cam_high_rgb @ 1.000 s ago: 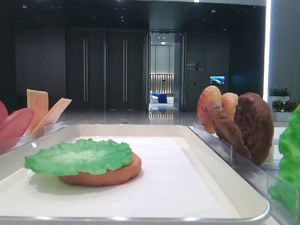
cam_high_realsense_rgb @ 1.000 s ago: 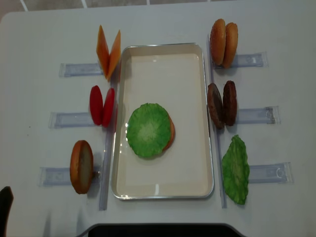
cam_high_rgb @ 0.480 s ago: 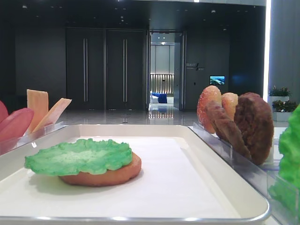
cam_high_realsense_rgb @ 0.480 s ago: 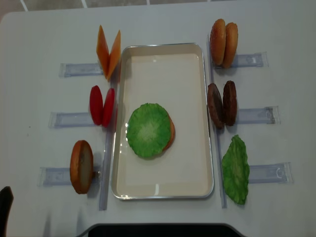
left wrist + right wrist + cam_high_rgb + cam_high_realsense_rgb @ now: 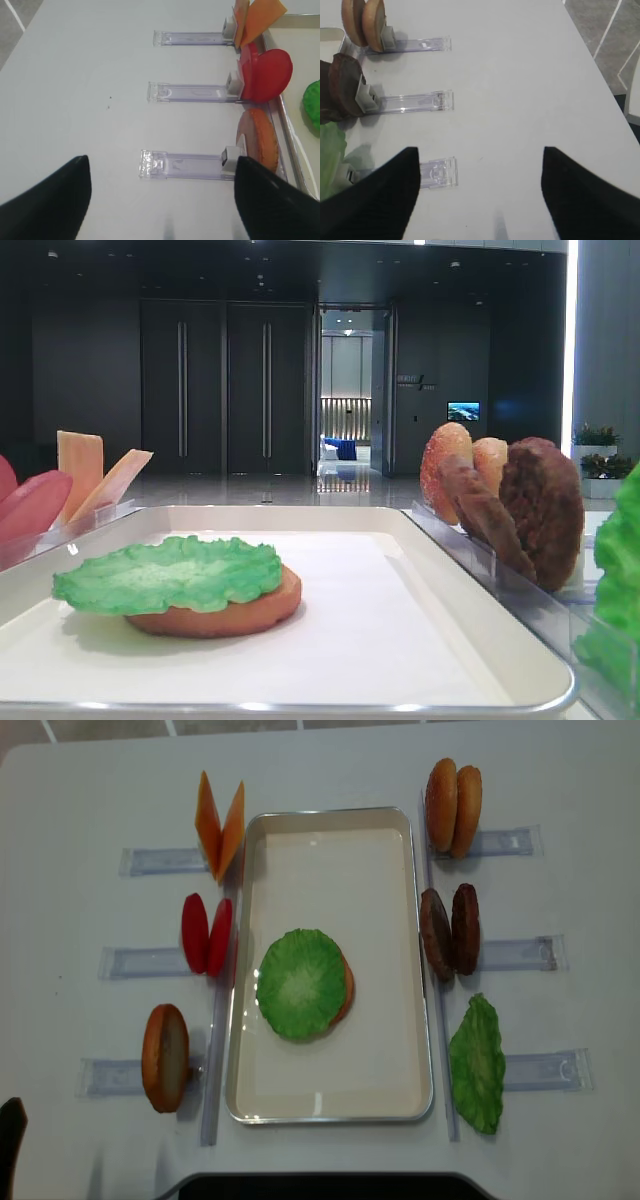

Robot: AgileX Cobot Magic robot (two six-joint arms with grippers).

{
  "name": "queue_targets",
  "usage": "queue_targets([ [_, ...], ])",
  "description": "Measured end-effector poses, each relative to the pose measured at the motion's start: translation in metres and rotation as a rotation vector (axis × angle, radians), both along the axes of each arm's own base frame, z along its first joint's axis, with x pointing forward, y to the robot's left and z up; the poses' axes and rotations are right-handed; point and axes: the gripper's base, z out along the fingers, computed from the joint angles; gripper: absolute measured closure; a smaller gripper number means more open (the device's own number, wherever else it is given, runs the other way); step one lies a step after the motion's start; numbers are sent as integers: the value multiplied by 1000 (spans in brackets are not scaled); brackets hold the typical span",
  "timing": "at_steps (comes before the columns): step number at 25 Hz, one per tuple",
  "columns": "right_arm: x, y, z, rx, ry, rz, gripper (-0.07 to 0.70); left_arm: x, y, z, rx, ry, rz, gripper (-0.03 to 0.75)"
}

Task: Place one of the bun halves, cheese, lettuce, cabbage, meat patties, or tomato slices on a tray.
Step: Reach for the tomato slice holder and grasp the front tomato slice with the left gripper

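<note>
Overhead view: even, bright light; table (image 5: 80, 800) near washed out; soft short shadows; low view: dim dark background, bright strip at upper right, tray (image 5: 300, 708) rim glinting; wrist views: near fingers (image 5: 45, 200) blurred, black.

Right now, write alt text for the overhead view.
A white tray holds a lettuce leaf lying on a bun half. Cheese, tomato slices and a bun stand left of it; buns, patties and lettuce stand right.
</note>
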Motion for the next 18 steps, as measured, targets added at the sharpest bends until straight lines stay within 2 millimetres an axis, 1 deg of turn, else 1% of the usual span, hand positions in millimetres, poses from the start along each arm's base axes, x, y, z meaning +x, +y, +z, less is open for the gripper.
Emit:
queue_targets([
  [9, 0, 0, 0, 0, 0, 0, 145, 0, 0, 0, -1, 0, -1, 20],
  [12, 0, 0, 0, 0, 0, 0, 145, 1, 0, 8, -1, 1, 0, 20],
  [14, 0, 0, 0, 0, 0, 0, 145, 10, 1, 17, -15, 48, 6, 20],
  [16, 0, 0, 0, 0, 0, 0, 145, 26, 2, 24, -28, 131, 10, 20],
  [18, 0, 0, 0, 0, 0, 0, 145, 49, 4, 30, -56, 240, 25, 20],
])
